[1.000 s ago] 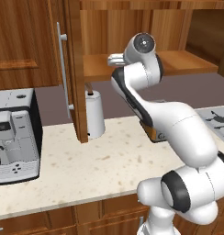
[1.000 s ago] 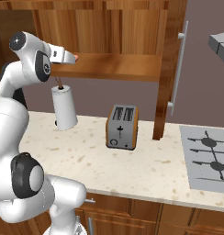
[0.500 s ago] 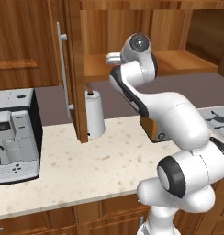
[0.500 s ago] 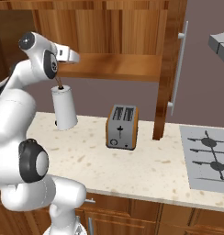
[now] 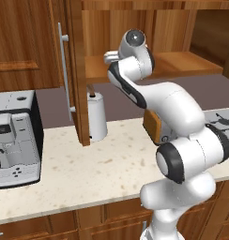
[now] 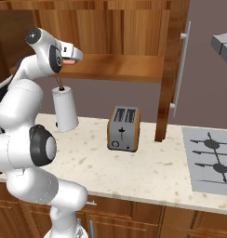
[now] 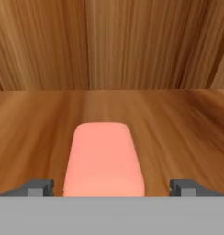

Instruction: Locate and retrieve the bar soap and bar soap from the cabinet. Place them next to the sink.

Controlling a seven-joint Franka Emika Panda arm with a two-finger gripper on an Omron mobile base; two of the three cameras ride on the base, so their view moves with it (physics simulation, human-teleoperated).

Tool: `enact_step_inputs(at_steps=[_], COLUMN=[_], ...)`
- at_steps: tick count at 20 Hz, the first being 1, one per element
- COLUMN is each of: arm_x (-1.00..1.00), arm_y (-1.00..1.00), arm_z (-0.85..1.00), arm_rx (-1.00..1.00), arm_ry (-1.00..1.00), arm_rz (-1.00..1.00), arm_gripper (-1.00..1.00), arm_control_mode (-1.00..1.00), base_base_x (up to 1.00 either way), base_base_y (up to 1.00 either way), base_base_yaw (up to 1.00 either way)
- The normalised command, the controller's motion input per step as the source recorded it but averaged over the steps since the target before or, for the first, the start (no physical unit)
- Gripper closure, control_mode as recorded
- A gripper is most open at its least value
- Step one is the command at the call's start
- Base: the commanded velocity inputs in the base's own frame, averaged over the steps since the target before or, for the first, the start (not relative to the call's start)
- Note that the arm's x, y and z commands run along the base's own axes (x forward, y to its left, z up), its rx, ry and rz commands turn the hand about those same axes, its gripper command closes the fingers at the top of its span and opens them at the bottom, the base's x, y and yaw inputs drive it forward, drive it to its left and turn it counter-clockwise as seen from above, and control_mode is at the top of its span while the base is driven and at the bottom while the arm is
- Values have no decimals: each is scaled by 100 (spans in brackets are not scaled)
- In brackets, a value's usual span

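Salmon-pink bar soap point(image 7: 103, 158) lying flat on the plank shelf point(image 7: 178, 124) of the open cabinet point(image 6: 134, 28), lengthwise between the tips of the pincer point(image 7: 111, 187). The pincer is spread wide, one tip on either side of the bar, neither touching it. Below, on the speckled surface point(image 6: 152, 167): toaster point(image 6: 123, 128) and white canister point(image 6: 65, 109).

A glossy white arm point(image 5: 172, 108) of rounded segments, with dark grey joint rings and caps.
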Motion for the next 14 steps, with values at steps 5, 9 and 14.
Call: enact_step_inputs(at_steps=[5,9,14], arm_x=[34,15,2], arm_y=[4,0,0], arm_z=[-3,-15,-19], arm_rx=[0,0,0], arm_ry=[2,4,2], arm_rz=[0,0,0], arm_gripper=[-100,-100,-100], arm_control_mode=[-100,-100,-100], base_base_x=[0,0,0], base_base_y=[0,0,0], base_base_yaw=[0,0,0])
